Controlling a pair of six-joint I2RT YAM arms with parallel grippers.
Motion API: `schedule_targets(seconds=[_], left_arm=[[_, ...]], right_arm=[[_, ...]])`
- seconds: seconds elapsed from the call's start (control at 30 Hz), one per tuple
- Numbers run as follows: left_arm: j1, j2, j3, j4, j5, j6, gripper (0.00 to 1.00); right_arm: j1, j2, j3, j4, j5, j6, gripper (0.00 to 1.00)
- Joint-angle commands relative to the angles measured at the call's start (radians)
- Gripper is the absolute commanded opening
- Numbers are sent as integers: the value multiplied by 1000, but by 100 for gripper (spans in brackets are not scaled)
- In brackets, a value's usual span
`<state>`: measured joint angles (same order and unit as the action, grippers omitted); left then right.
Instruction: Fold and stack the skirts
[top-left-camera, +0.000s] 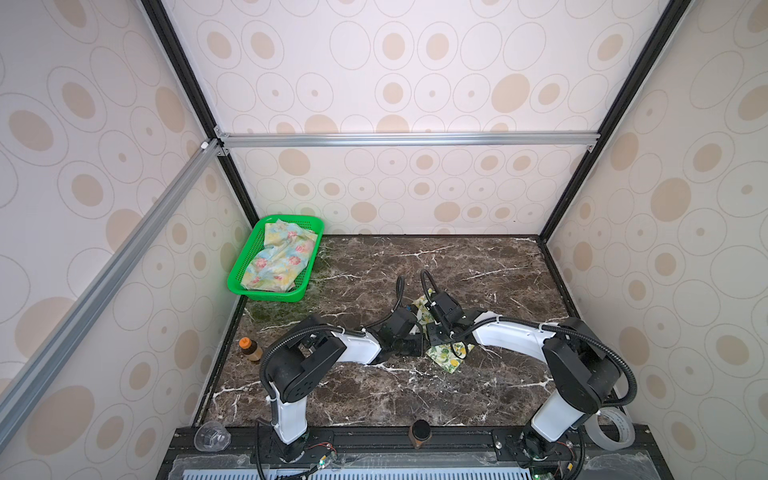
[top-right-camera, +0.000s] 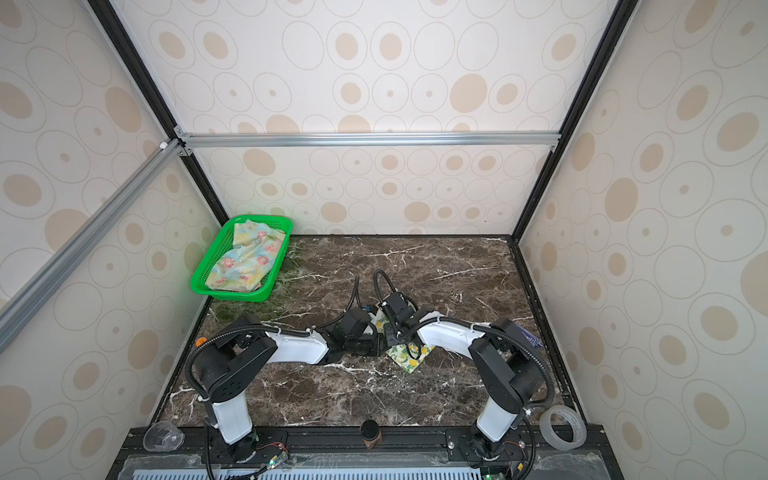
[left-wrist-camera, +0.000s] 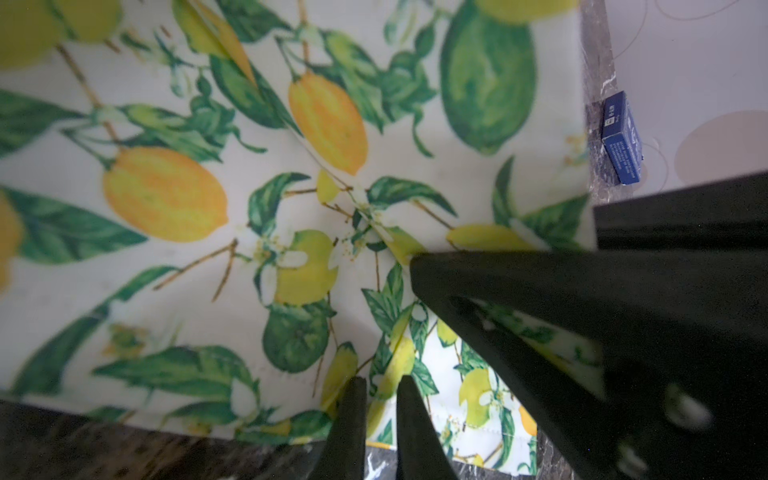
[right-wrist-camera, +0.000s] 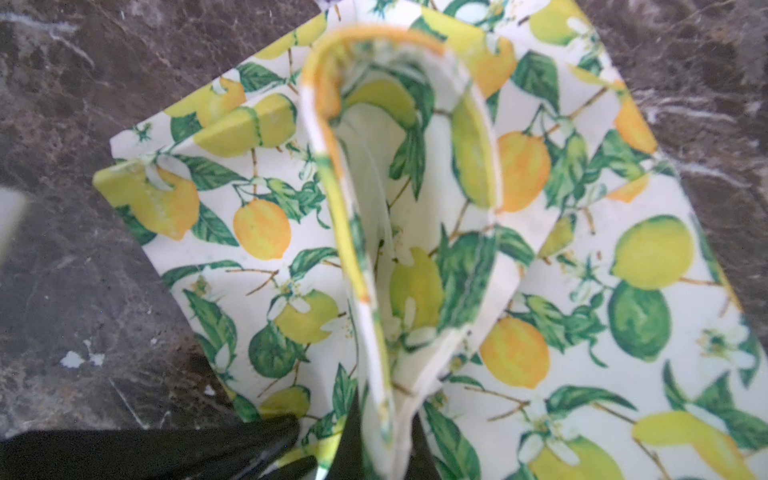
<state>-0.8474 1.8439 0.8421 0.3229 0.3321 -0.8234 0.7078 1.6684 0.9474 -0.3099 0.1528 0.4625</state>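
Left gripper (left-wrist-camera: 380, 419) & right gripper (right-wrist-camera: 382, 449) are both clamping a lifted fold of the lemon skirt (top-left-camera: 451, 358) at mid table (top-left-camera: 478, 266), w/ the flower skirt (top-left-camera: 278, 257) lying in the green basket (top-left-camera: 266, 293) at the far-left corner, so I'm judging both should be travelling level & together, edges matching.

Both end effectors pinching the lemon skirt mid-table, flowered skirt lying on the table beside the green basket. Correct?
One slip: the flowered skirt lies inside the green basket, not on the table beside it, as both top views show. The rest stands: the left end effector and right end effector each pinch the lemon skirt mid-table.
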Motion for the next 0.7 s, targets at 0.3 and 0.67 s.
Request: schedule_targets(seconds=[0.3,0.67], left_arm=[[-9,-109,-11,-125,-45,-52,16],[41,-288,-82,-197,-118,-86,16]], right_arm=[[16,22,-4,-17,-25,25,33],[22,-34,-2,-24,-73,47,41]])
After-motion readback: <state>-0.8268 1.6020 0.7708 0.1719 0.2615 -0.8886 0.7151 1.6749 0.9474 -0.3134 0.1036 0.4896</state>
